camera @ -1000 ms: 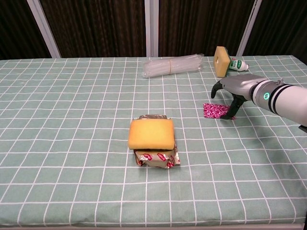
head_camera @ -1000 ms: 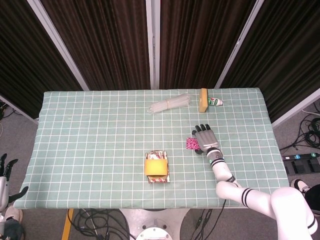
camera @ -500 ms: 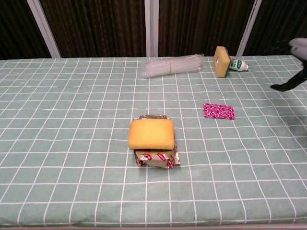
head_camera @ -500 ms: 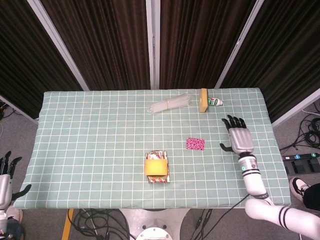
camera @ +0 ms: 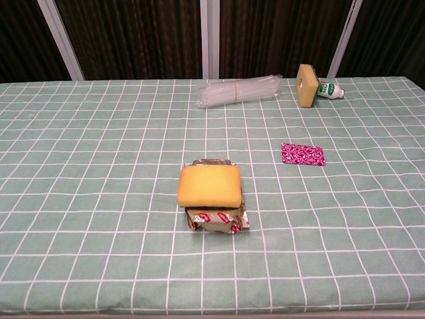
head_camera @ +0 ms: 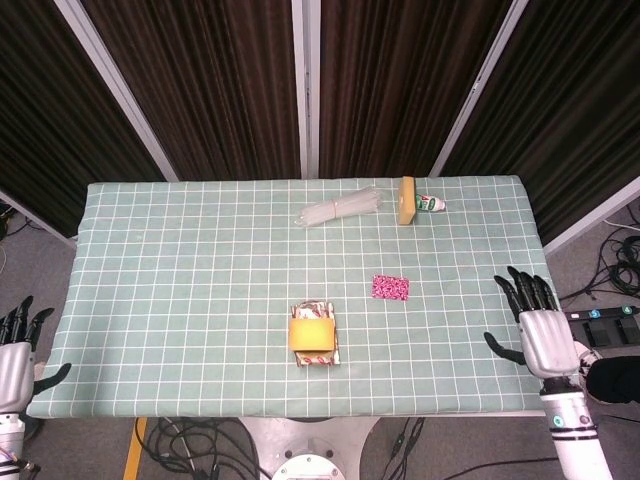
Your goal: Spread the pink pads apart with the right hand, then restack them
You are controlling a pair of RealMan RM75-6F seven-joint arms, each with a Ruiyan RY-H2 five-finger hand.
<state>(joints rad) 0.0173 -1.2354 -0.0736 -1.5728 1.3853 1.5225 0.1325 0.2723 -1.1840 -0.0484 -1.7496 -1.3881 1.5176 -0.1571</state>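
The pink pads [head_camera: 390, 288] lie as one small patterned rectangle on the green checked tablecloth, right of centre; the same pink pads [camera: 303, 154] show in the chest view. My right hand [head_camera: 540, 325] hovers over the table's right front corner, fingers spread, holding nothing, well clear of the pads. Off the front left corner, my left hand [head_camera: 17, 345] sits at the frame's edge, fingers apart and empty. Neither hand shows in the chest view.
A yellow sponge [head_camera: 311, 332] rests on a foil packet [camera: 216, 218] near the table's front middle. At the back lie a bundle of clear tubes [head_camera: 340, 208], an upright yellow sponge block [head_camera: 406, 200] and a small bottle [head_camera: 431, 203].
My right hand left the pink pads and drew back to the right and toward the front, to above the table's right edge. The pads stayed put. The left hand shifted only slightly.
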